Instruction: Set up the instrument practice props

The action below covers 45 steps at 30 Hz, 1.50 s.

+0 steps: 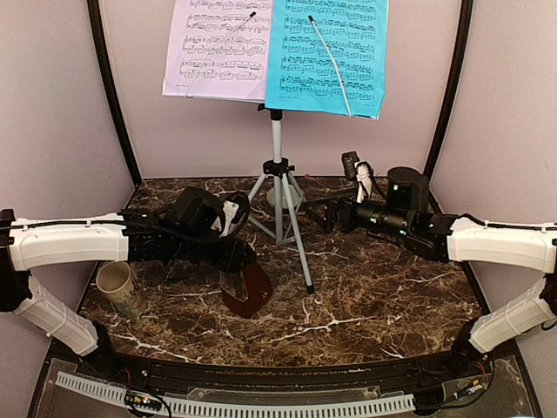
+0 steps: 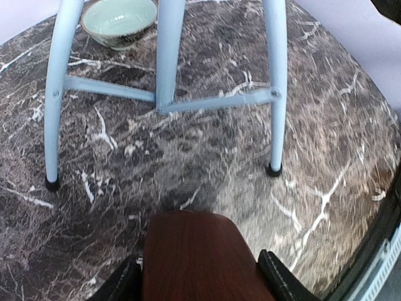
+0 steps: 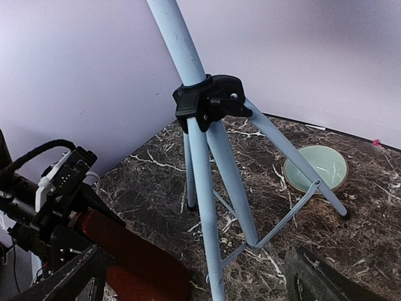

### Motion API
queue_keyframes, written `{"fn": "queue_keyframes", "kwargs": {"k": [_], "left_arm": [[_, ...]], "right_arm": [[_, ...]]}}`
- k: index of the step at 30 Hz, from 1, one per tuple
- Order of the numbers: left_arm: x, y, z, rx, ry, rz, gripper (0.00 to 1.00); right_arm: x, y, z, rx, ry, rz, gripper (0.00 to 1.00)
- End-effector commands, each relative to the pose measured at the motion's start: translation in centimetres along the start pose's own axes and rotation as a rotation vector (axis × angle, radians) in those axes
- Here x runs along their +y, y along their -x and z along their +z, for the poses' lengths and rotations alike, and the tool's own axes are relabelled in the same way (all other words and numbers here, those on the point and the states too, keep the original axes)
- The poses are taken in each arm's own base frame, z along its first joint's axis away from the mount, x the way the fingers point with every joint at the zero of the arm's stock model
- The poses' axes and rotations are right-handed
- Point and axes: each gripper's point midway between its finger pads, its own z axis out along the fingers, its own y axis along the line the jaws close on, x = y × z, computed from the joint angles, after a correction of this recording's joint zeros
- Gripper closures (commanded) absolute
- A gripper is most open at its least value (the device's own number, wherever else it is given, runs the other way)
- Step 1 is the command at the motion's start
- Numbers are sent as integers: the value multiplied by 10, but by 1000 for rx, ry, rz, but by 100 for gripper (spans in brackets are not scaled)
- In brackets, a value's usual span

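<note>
Marble tabletop (image 1: pixel 374 305) bare toward front edge; left pincer (image 1: pixel 231 258) grips metronome (image 1: pixel 249 293) (beside stand (image 1: pixel 277 165)), right pincer (image 1: pixel 324 213) wide

Metronome (image 1: pixel 248 294) before the stand (image 1: pixel 277 144) (mug (image 1: pixel 117 286) far left).

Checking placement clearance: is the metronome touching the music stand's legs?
Apart. Left wrist view: bare tabletop separates the metronome from both near feet of the music stand.

No words readable; only music staves cover the lilac sheet (image 1: pixel 218 48) and blue sheet (image 1: pixel 329 54).
</note>
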Motion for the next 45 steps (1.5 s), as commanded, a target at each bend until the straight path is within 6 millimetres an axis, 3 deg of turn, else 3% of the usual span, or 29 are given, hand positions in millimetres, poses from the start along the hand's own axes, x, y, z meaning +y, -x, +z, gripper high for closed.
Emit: {"fn": "queue_keyframes", "kwargs": {"k": [1, 3, 5, 9, 12, 15, 20, 23, 25, 26, 29, 32, 36, 45], "left_arm": [[-4, 51, -3, -160, 66, -105, 83], [-9, 52, 3, -151, 62, -134, 81], [-17, 51, 8, -136, 50, -138, 72], [-30, 49, 12, -110, 1, -121, 42], [-35, 48, 3, -107, -47, -76, 11], [-24, 50, -16, -134, -130, -75, 2], [25, 53, -51, -271, -157, -145, 1], [65, 32, -37, -204, -91, -240, 3], [77, 15, -23, -143, -47, -263, 6], [92, 10, -17, -123, 0, -288, 8], [107, -6, -2, -74, 66, -295, 12], [112, -26, 20, -5, 75, -305, 17], [100, -47, 44, 56, -7, -316, 25], [54, -82, 56, 134, -118, -182, 34]], "right_arm": [[1, 17, -10, -62, -11, -26, 0], [-1, 12, -10, -32, -21, -60, 0], [-2, 8, -10, -14, -26, -81, 0], [3, 3, -8, 12, 14, -88, 0], [7, -2, -8, 26, 36, -92, 0], [9, -4, -9, 35, 50, -96, 0], [8, -11, -7, 62, 56, -95, 0], [10, -13, -5, 72, 72, -87, 0], [12, -12, -5, 74, 81, -83, 0], [13, -13, -4, 79, 86, -81, 0], [14, -11, -4, 81, 92, -78, 0], [16, -10, -4, 80, 99, -71, 0], [19, -10, -3, 84, 115, -59, 0], [24, -2, -1, 89, 138, -58, 0]]}}
